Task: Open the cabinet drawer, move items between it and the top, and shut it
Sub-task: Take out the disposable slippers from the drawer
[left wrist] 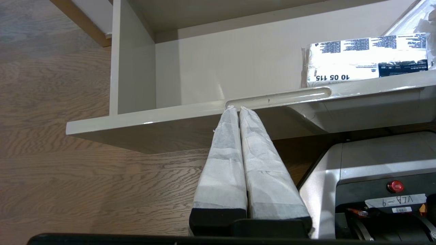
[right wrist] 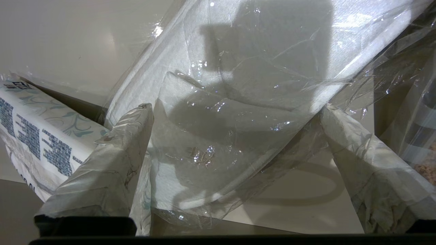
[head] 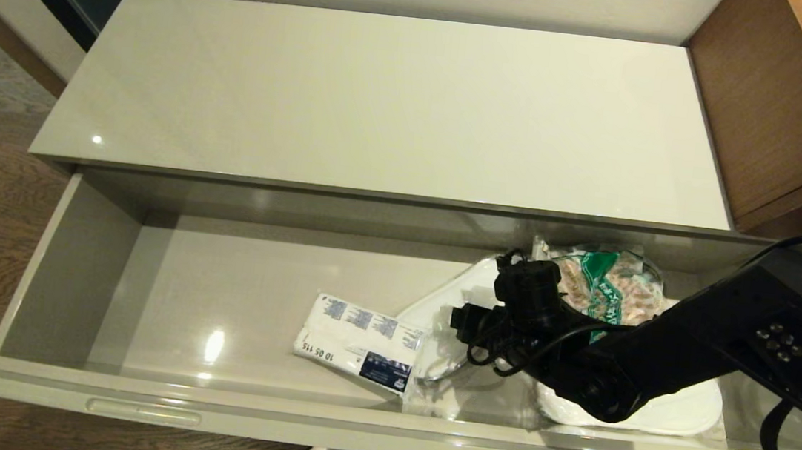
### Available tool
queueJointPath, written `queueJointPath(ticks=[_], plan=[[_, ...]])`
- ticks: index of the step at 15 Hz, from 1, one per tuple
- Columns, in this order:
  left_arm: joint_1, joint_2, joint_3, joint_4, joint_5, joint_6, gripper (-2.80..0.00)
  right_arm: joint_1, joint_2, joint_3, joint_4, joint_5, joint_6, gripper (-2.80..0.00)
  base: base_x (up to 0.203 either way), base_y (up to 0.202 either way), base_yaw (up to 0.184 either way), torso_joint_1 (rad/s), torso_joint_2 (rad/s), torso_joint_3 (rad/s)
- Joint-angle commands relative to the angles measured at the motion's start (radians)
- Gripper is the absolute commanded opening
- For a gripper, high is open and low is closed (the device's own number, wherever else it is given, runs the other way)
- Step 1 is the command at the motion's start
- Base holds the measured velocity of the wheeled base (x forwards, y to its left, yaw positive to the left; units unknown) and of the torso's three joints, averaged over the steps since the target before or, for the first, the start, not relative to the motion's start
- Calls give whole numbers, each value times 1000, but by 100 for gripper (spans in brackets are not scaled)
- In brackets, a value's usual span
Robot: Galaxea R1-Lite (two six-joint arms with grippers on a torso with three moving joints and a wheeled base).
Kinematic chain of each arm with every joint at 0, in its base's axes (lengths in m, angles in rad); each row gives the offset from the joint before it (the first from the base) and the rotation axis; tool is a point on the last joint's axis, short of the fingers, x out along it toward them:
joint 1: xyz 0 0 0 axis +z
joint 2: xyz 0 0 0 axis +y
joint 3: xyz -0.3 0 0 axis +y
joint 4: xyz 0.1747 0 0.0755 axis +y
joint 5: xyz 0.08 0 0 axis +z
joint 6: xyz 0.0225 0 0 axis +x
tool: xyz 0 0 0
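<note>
The cabinet drawer (head: 161, 304) stands pulled fully out, so the opening step looks done. Inside it, toward the right half, lies the slipper (right wrist: 238, 112) in its clear wrap, with the tissue packet (head: 357, 341) just beside it toward the middle, resting on the drawer floor near the front wall. A third thing, a bag with a green label (head: 607, 288), sits behind the slipper at the back right corner.

The right tool (right wrist: 235, 136) is down inside the drawer, spread wide, with one finger on either side of the slipper's narrow end; the wrap touches or nearly touches both fingers, but nothing is pinched yet. One finger also lies right against the tissue packet.

The left tool (left wrist: 238, 110) is pressed together, holding nothing, its tips short of the drawer front, below the head camera's sight.

The top (head: 391, 105) carries none of the items. By my reading, the moving of items is only beginning: the slipper has to be gripped and lifted out, and the closing remains undone.
</note>
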Motion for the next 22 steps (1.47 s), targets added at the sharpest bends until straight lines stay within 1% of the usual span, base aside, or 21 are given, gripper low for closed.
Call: queueJointPath(ticks=[1,7,10,11,22], plan=[[0,2,0,-1,0,1,-280,-7,-6,-3,-4,3,1,0,0,0,0,0,0,0],[0,2,0,-1,0,1,-280,-52,-2,-24,4,12,-1,0,0,0,0,0,0,0],[0,2,0,-1,0,1,-280,-52,-8,-24,6,25,-1,0,0,0,0,0,0,0],[0,2,0,-1,0,1,-280,-52,-10,-24,7,26,-1,-280,0,0,0,0,0,0],[0,2,0,-1,0,1,-280,-53,-33,-10,8,28,-1,-280,0,0,0,0,0,0]])
